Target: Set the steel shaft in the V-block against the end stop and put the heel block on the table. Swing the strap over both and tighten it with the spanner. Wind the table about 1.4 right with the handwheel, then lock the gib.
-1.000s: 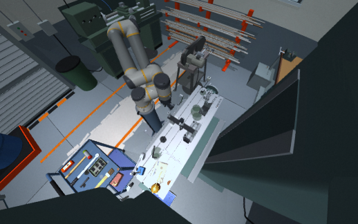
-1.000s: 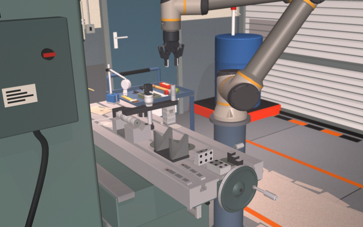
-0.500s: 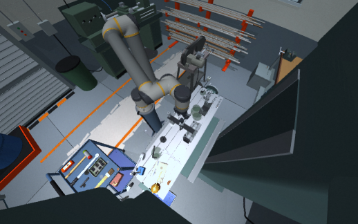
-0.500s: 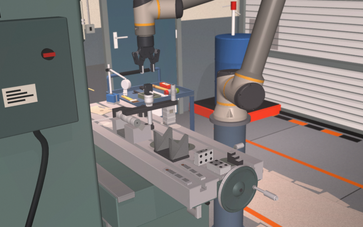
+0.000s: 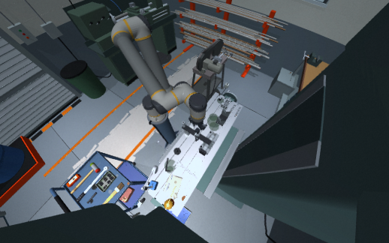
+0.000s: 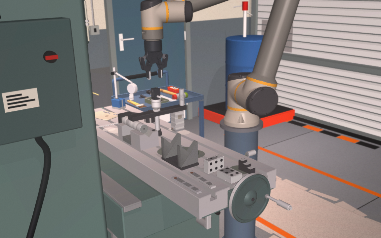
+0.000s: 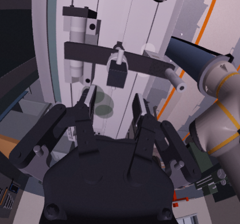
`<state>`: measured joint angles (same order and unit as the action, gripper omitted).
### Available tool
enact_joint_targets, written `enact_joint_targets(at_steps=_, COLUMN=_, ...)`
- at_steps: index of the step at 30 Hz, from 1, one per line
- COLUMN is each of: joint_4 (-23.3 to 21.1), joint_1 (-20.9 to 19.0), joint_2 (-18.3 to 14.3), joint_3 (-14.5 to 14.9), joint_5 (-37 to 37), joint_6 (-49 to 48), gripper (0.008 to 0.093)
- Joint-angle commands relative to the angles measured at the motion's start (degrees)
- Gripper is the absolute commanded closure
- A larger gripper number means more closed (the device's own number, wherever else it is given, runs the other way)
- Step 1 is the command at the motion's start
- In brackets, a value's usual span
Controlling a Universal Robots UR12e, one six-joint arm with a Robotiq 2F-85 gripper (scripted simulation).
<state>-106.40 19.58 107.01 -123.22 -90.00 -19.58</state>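
On the grey machine table the steel shaft lies in the V-block, and the dark strap spans over it and the pale stepped heel block. A socket spanner stands upright on the strap's stud. My gripper hangs open and empty above the spanner, and the wrist camera shows the strap crossing the shaft below the fingers. The handwheel sits at the near end of the table.
A blue tool cart with hammer and tools stands beyond the table's far end. A second dark V-block, two drilled blocks, a step block and a dial gauge on a stand share the table. The arm's pedestal stands beside it.
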Motion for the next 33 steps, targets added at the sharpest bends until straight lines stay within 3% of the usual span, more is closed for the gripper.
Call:
enact_joint_targets(at_steps=1, joint_4=-0.7, joint_1=0.0, joint_2=-0.3, joint_3=-0.7, joint_5=0.0, joint_6=0.0, gripper=0.0434)
enact_joint_targets(at_steps=7, joint_4=-4.4, joint_1=0.0, joint_2=-1.4, joint_3=-3.1, joint_5=0.0, joint_6=0.0, gripper=0.0434)
enact_joint_targets(at_steps=33, joint_4=-6.3, joint_1=0.0, joint_2=-2.1, joint_3=-4.3, joint_5=0.0, joint_6=0.0, gripper=0.0434)
